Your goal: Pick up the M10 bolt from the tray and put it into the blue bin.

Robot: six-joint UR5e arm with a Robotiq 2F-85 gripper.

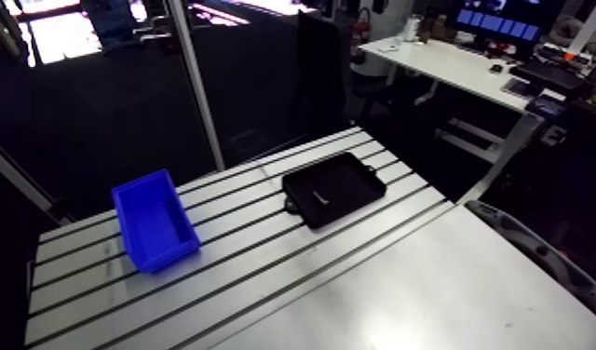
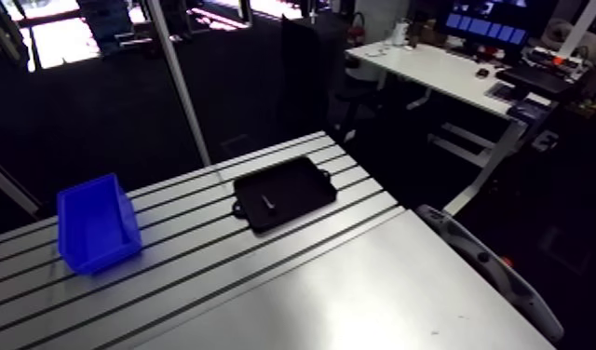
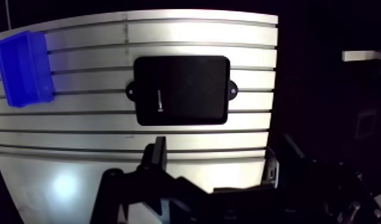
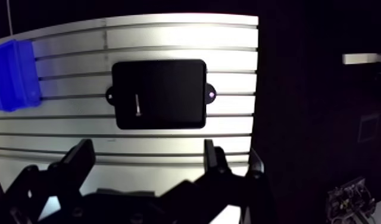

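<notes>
A small silvery M10 bolt [image 4: 137,102] lies in the black tray [image 4: 169,89], on the half of the tray nearer the blue bin [image 4: 13,74]. In the arm view the bolt [image 1: 320,196] shows as a short bright stick on the tray [image 1: 350,179], and the empty bin [image 1: 153,221] stands a little way off to the tray's left. My gripper [image 4: 145,159] hangs high above the table, on the near side of the tray. Its fingers [image 4: 80,158] are spread wide and hold nothing. The gripper does not show in the arm view.
The slotted aluminium table [image 1: 264,270] carries only the tray and the bin. Its right edge [image 3: 275,89] runs just beyond the tray, with dark floor past it. A smooth grey plate [image 1: 432,298] covers the table's near part.
</notes>
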